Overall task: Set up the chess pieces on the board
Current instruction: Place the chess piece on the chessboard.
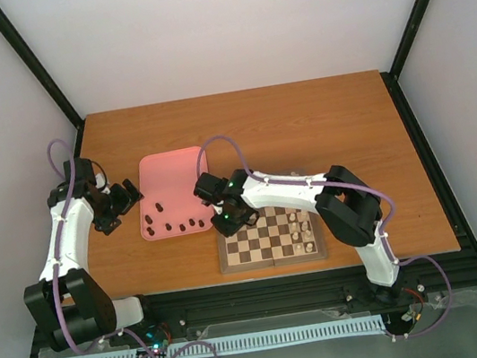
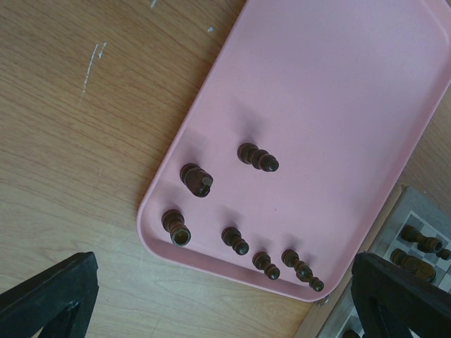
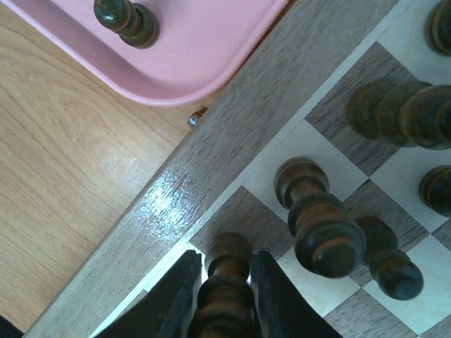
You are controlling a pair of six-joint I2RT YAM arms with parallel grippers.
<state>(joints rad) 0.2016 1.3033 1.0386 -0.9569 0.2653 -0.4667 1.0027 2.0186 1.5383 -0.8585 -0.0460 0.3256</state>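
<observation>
The left gripper hovers at the left edge of a pink tray on the wooden table. It holds nothing. In the left wrist view its 2 black fingers stand wide apart at the bottom corners, with nothing between them but the tray below.

At least 6 of the dark chess pieces sit in the near part of the tray, most of them in a loose row along its near rim. The far part of the tray is bare pink.

Just right of the tray's near-right corner lies the board, close to the near edge of the table. Its pale wooden border runs just beside the tray's rounded corner without touching it.

The right gripper reaches in from the right and hangs over the middle of the board's left edge. In the right wrist view its fingers are closed against both sides of 1 dark piece. That piece stands upright, with its base on a dark square beside the border.

More dark pieces stand upright on nearby squares at this left end of the board; the nearest is on the next cream square.

At the right end of the board stands a cluster of cream pieces, well apart from the dark ones.
</observation>
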